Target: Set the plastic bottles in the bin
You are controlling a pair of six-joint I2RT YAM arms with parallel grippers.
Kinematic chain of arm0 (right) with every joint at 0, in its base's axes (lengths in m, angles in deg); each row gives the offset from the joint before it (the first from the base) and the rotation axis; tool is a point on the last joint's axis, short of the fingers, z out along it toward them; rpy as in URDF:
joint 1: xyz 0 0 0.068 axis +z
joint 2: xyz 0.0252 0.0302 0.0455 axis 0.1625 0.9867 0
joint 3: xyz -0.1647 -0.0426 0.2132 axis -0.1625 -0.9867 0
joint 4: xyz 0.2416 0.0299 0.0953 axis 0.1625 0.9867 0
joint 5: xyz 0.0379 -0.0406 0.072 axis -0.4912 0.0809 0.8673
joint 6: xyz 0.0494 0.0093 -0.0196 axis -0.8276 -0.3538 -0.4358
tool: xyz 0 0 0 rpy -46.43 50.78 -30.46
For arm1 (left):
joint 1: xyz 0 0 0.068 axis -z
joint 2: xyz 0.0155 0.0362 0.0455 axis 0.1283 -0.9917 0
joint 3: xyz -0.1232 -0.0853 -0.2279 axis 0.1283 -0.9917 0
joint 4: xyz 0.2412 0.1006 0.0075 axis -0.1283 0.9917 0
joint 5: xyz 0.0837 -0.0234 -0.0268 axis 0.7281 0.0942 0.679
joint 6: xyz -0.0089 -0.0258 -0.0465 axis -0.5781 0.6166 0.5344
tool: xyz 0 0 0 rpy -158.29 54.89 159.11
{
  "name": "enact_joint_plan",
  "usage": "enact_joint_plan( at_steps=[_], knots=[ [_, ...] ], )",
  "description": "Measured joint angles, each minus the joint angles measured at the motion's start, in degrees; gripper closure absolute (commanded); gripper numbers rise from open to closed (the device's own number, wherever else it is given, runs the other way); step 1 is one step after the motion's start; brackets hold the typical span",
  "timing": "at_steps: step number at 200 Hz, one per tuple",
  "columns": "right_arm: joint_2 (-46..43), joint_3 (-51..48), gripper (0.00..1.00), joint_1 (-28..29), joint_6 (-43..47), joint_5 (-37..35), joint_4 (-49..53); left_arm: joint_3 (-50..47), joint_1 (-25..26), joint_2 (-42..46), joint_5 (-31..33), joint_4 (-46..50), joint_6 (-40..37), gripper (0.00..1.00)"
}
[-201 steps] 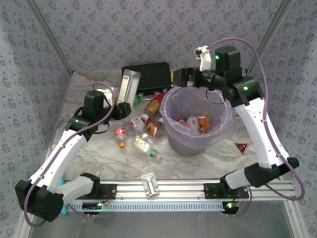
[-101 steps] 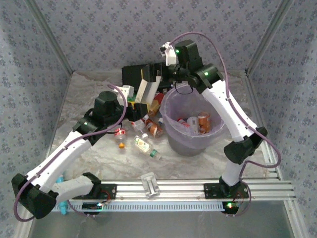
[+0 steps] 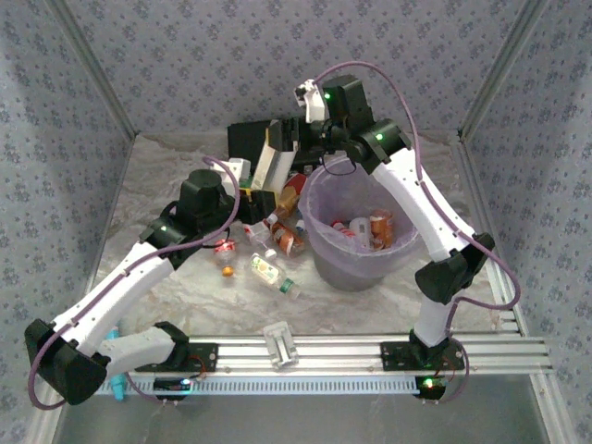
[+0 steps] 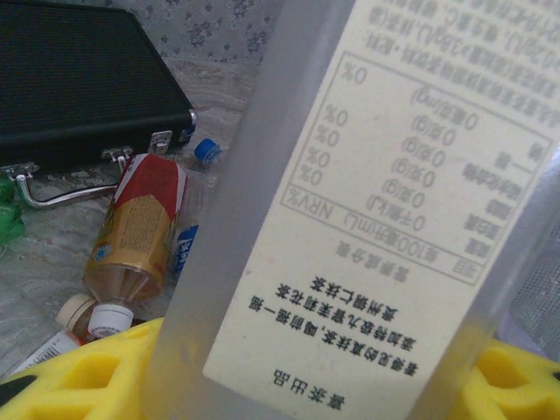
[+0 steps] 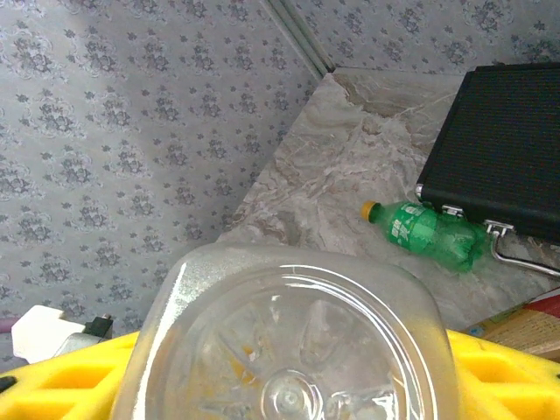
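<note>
Left gripper (image 3: 256,190) is clamping the tall clear bottle (image 3: 270,155) near its lower end and holding it up off the bench (image 3: 356,310). In the left wrist view the white-labelled body is sitting tight between the yellow pads (image 4: 83,381).

Right gripper (image 3: 296,139) is sitting over the bottle's upper end. The right wrist view is looking straight down what reads as the moulded base (image 5: 289,350), with a pad on either side. I can't tell whether those jaws are actually pressing on it or just bracketing it.

Key geometry: the bottle's long axis is running steeply up and away, tilted, from the left jaws at the bottom to the right jaws at the top. The bin (image 3: 356,268) is lying just to the right of the bottle, its far-left rim close under the right gripper, so the right arm is the nearer one for the drop. My read is that the left jaws need to be letting go before the right can be swinging it over the rim.

A few bottles are already lying in the bin. Loose bottles (image 3: 277,236) are lying on the bench between the left arm and the bin, and a green bottle (image 5: 429,234) is resting against the black case (image 5: 499,140)
</note>
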Motion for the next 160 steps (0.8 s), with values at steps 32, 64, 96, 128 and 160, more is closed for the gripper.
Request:
enact_joint_plan(
  at_steps=[32,64,96,128,160],
  knots=[
    [0.02,-0.02,0.4,-0.04,0.24,0.37,-0.68,0.17,0.04,0.02,-0.17,-0.5,0.24,0.03],
    [-0.22,0.13,0.44,-0.81,1.77,0.57,-1.79,0.11,0.04,0.22,-3.06,-3.1,1.14,0.0],
    [-3.04,0.55,0.45,-4.0,3.5,0.35,-1.79,-0.35,0.04,1.55,-6.49,-7.28,2.91,0.0],
    [-10.19,0.52,0.46,-10.25,4.42,-0.57,-1.49,-0.35,0.07,0.94,-8.48,-9.9,4.55,0.0],
    [-20.02,-1.49,0.46,-16.55,5.27,-1.55,-0.26,0.15,1.53,-3.74,-8.79,-10.71,5.03,0.01]
  ],
)
